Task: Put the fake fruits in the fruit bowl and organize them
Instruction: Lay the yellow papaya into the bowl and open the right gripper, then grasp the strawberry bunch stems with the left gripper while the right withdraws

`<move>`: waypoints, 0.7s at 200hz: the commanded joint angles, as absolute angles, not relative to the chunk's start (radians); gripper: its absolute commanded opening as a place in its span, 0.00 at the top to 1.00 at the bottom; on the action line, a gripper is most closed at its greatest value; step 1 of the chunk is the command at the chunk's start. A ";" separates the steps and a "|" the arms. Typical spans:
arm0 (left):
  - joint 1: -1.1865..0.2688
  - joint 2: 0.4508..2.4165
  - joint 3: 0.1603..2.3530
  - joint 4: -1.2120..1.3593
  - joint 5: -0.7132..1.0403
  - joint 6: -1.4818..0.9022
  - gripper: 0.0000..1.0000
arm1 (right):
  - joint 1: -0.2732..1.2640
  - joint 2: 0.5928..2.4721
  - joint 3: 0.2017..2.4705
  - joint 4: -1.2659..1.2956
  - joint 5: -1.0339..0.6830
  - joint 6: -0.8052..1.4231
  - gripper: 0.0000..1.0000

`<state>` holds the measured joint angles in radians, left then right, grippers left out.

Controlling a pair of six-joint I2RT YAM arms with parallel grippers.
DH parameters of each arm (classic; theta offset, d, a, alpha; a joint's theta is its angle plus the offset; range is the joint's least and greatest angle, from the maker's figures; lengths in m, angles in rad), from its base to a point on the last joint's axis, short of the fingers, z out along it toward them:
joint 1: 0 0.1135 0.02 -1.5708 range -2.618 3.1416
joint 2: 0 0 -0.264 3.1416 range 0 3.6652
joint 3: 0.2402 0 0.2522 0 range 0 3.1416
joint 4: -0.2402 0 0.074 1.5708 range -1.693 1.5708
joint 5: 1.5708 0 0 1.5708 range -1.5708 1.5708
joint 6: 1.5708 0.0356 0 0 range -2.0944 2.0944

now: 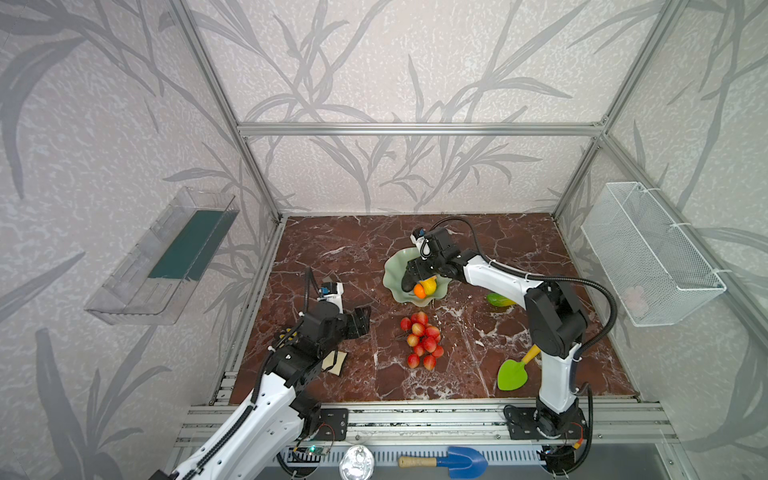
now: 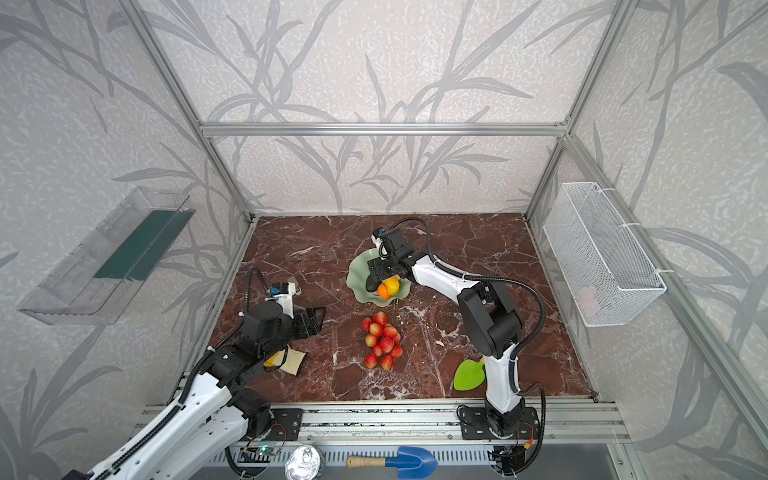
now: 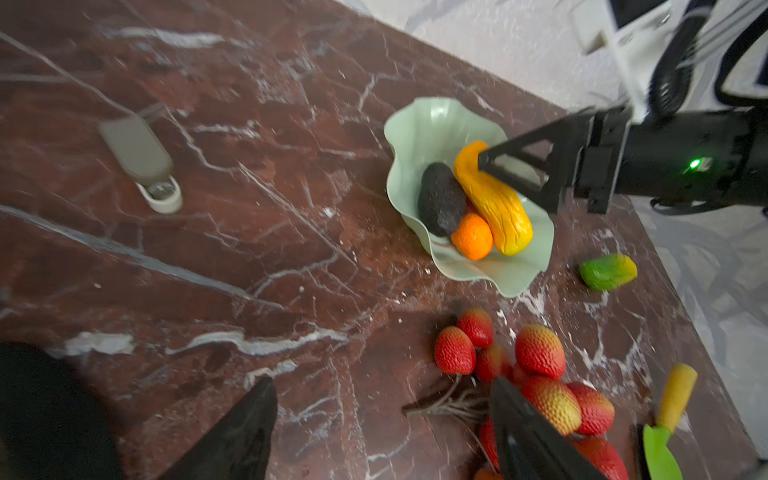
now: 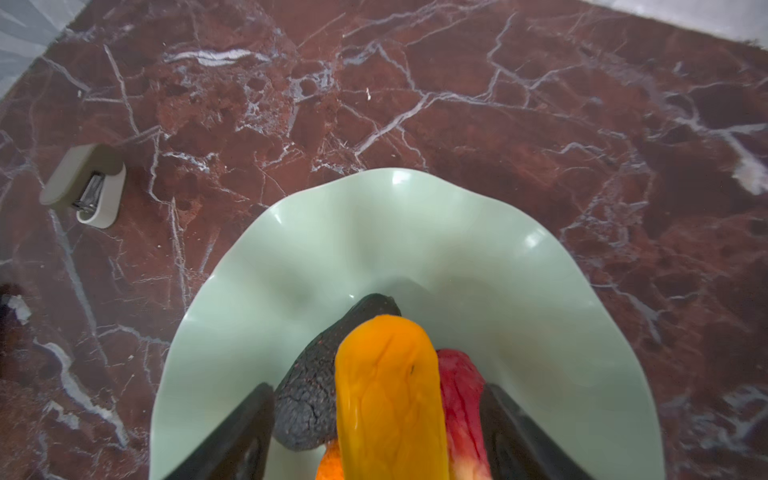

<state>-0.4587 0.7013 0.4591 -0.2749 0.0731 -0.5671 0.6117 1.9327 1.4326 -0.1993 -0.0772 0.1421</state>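
The pale green fruit bowl [image 1: 392,266] [image 2: 357,270] [image 3: 432,120] [image 4: 374,232] holds a dark avocado [image 3: 440,199] [image 4: 311,399], a round orange [image 1: 419,292] [image 3: 471,237], a red fruit [image 4: 459,399] and, on top, a yellow-orange oblong fruit [image 1: 430,284] [image 2: 392,284] [image 3: 494,203]. My right gripper [image 1: 419,276] [image 4: 376,388] hangs open over this pile, its jaws standing either side of the fruits. A cluster of red berries [image 1: 422,340] [image 2: 382,340] [image 3: 540,374] lies on the marble in front of the bowl. My left gripper [image 1: 361,320] [image 3: 382,384] is open and empty just left of the cluster.
A green-yellow fruit [image 1: 498,300] [image 3: 607,272] lies right of the bowl, half behind the right arm. A green leaf scoop [image 1: 513,374] lies front right, a cloth pouch [image 1: 336,361] under the left arm, a grey stapler [image 3: 141,158] left of the bowl. A mesh basket [image 1: 648,249] hangs on the right wall.
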 commanded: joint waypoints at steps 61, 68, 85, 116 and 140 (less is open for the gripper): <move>-0.676 0.971 0.542 -0.377 0.111 -0.502 0.36 | 0.588 1.386 0.996 -0.045 -0.081 0.221 0.01; -0.691 0.994 0.543 -0.373 0.105 -0.502 0.36 | 0.585 1.362 0.974 -0.045 -0.081 0.231 0.00; -0.719 1.049 0.544 -0.355 0.095 -0.497 0.36 | 0.579 1.303 0.917 -0.045 -0.082 0.252 0.00; -0.745 1.169 0.574 -0.332 0.080 -0.464 0.33 | 0.572 1.230 0.860 -0.068 -0.071 0.262 0.01; -0.757 1.267 0.629 -0.345 0.100 -0.414 0.31 | 0.567 1.199 0.841 -0.094 -0.065 0.261 0.01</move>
